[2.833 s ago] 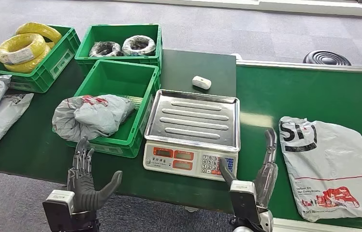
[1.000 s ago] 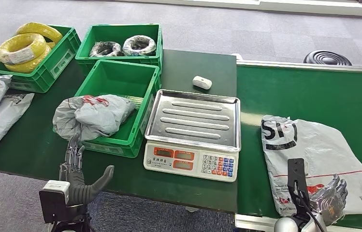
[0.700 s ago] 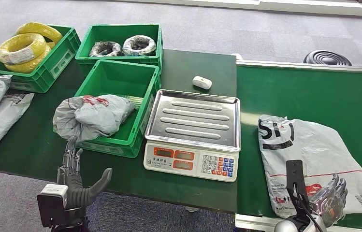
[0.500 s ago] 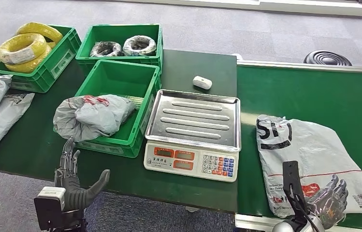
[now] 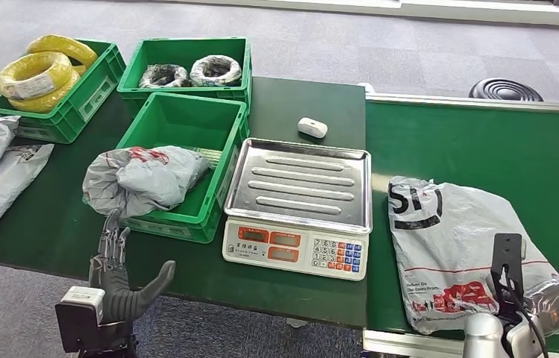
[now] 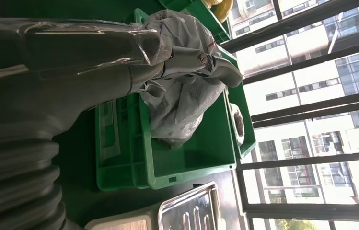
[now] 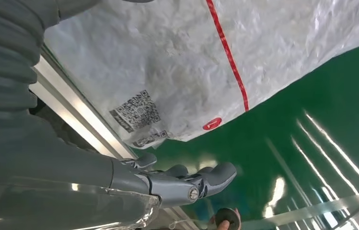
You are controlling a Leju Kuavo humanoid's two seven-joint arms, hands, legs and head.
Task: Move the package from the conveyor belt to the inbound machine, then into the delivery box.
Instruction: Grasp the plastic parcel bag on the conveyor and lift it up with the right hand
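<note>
Head view: the right hand (image 5: 556, 302) sits at the near right corner of the package (image 5: 459, 250), fingers loosely curled and apart, holding nothing. Right wrist view confirms this: the fingers (image 7: 201, 179) hang just off the package's printed corner, above the conveyor belt (image 7: 311, 120), and whether they touch the bag cannot be told. The package is a grey-white plastic mailer, crumpled, with large black lettering at its far left corner, a thin red line across it, a red printed mark near the front edge and a code label at the corner beside the hand. It lies flat on the green conveyor belt, its near edge at the belt's front rail, just right of the scale (image 5: 297, 205).

The left hand (image 5: 119, 280) is held at the front edge of the dark surface (image 5: 45, 224), fingers straight and spread with the thumb out, holding nothing. It stands just in front of a green crate (image 5: 179, 160), over whose front rim a second grey mailer (image 5: 142, 175) is draped.

The scale carries a bare steel tray and stands between that crate and the belt. A small white object (image 5: 311, 127) lies behind it. Two further green crates (image 5: 186, 63) at the back hold coiled items, yellow in the left one.
</note>
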